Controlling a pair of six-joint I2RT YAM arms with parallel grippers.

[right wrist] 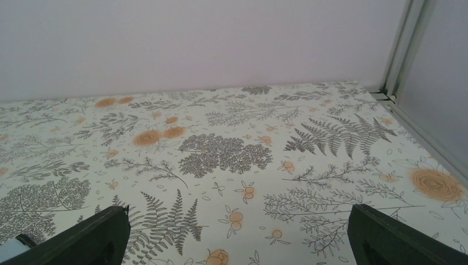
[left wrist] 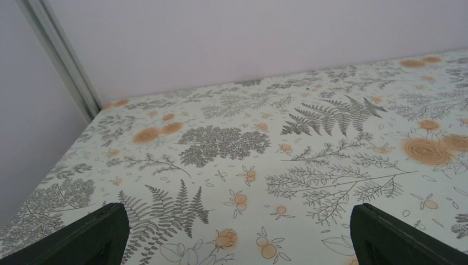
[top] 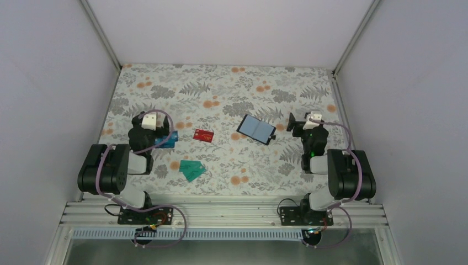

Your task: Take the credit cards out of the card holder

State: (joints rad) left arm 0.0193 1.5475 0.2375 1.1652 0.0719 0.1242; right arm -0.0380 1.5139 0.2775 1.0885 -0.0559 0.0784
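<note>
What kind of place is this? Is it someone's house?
Most likely a robot lab booth, not a house. Plain white walls box in one flowery-clothed table, and the left arm and right arm are bolted to a metal rail at its near edge.

Left wrist cam: left gripper jaws wide apart, one black tip in each bottom corner. Between them only tablecloth, pale with grey ferns and orange flowers. Plain white wall at the far edge, metal frame post top left.
</note>
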